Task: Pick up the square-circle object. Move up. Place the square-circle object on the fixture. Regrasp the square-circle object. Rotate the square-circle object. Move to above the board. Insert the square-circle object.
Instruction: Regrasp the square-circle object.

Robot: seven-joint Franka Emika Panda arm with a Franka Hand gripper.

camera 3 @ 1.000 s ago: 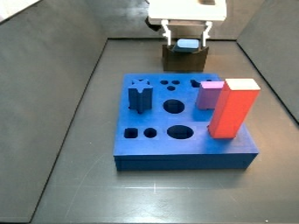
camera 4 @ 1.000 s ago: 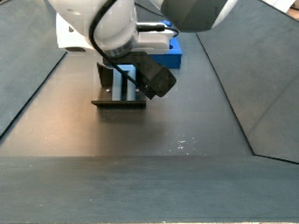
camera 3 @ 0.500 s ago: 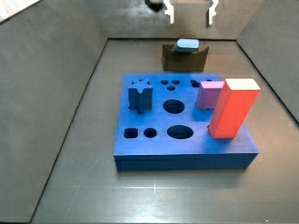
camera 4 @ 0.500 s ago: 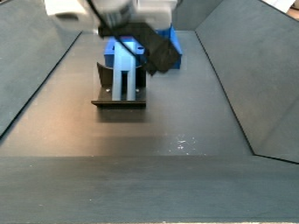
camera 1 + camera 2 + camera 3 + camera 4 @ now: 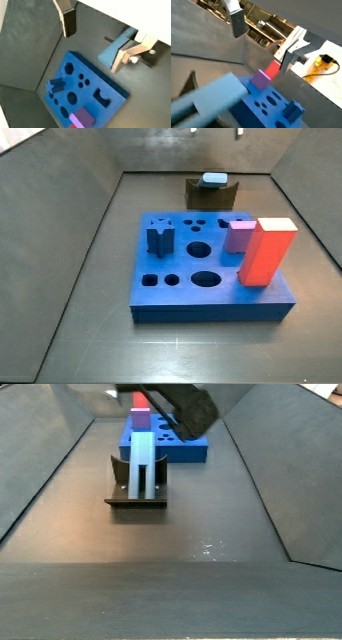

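Dark grey matte floor (image 5: 80, 328) lying flat, catching soft overhead light. Plain grey walls (image 5: 54, 198) sloping outward on both sides in both side views; back wall (image 5: 160, 148) closing far end. Few pale specks (image 5: 207, 546) showing on floor. Cluttered room (image 5: 261, 22) showing blurred beyond wall edge in a wrist view; yellow item (image 5: 326, 62) with cable lying on white surface there. Gripper (image 5: 95, 40) hanging high over floor, fingers spread, empty.

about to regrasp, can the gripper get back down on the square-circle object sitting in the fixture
Probably yes. The gripper hangs open above, holding nothing, and the square-circle object lies lengthwise in the fixture with nothing around its top; the board sits apart from it.
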